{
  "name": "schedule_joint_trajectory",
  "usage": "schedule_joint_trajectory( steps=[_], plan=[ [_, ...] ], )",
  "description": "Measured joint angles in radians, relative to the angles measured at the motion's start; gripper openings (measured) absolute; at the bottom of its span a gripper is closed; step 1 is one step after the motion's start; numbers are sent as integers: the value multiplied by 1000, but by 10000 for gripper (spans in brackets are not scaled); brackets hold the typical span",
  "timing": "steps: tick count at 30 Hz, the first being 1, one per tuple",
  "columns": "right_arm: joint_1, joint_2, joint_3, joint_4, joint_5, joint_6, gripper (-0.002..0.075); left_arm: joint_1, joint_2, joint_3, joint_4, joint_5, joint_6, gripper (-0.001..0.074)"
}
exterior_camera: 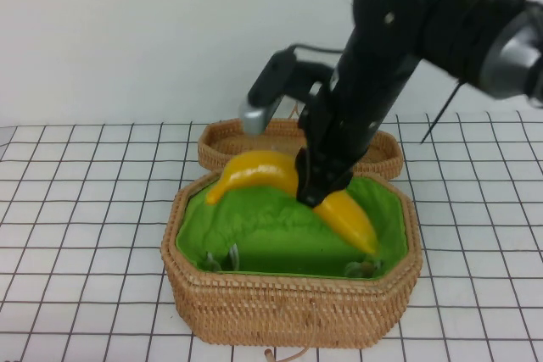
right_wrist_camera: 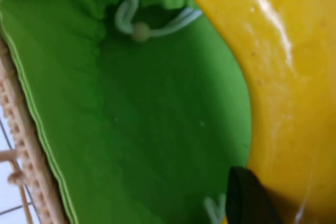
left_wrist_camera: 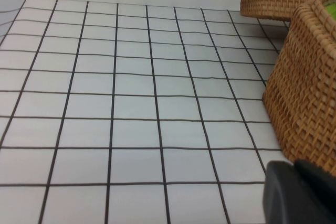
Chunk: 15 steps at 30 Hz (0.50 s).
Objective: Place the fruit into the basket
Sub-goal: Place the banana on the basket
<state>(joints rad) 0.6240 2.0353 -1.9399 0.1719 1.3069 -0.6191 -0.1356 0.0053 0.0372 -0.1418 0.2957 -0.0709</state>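
Note:
The yellow banana [exterior_camera: 263, 174] arches across the open wicker basket [exterior_camera: 288, 307], just above its green lining [exterior_camera: 280, 235]; one end points left, the other hangs low at the right side. My right gripper [exterior_camera: 316, 186] comes down from the upper right and is shut on the banana's middle. In the right wrist view the banana [right_wrist_camera: 283, 77] fills the side over the lining [right_wrist_camera: 157, 129], with one dark finger [right_wrist_camera: 247, 198] against it. My left gripper [left_wrist_camera: 299, 192] is parked away from the basket, out of the high view; its two fingers lie together, holding nothing.
The basket's woven lid [exterior_camera: 229, 142] lies open flat behind the basket, also showing in the left wrist view [left_wrist_camera: 273, 3]. White drawstring cords [right_wrist_camera: 139, 17] lie on the lining. The table [exterior_camera: 85, 209] is a white sheet with a black grid.

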Motion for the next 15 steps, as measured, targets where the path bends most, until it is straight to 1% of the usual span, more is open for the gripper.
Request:
schedule_joint_trajectory(
  steps=[1,3,4,9,10,11,12,15],
  plan=[
    [-1,15,0,11,0,9,41,0,0,0,0,0,0,0],
    [-1,34,0,45,0,9,117,0,0,0,0,0,0,0],
    [-1,37,0,50,0,11,176,0,0,0,0,0,0,0],
    [-1,42,-2,8,-2,109,554,0,0,0,0,0,0,0],
    [-5,37,-2,8,-2,117,596,0,0,0,0,0,0,0],
    [-8,30,-2,8,-2,131,629,0,0,0,0,0,0,0],
    [-11,19,-2,8,-2,134,641,0,0,0,0,0,0,0],
    [-22,-22,-2,9,0,143,630,0,0,0,0,0,0,1]
  ],
)
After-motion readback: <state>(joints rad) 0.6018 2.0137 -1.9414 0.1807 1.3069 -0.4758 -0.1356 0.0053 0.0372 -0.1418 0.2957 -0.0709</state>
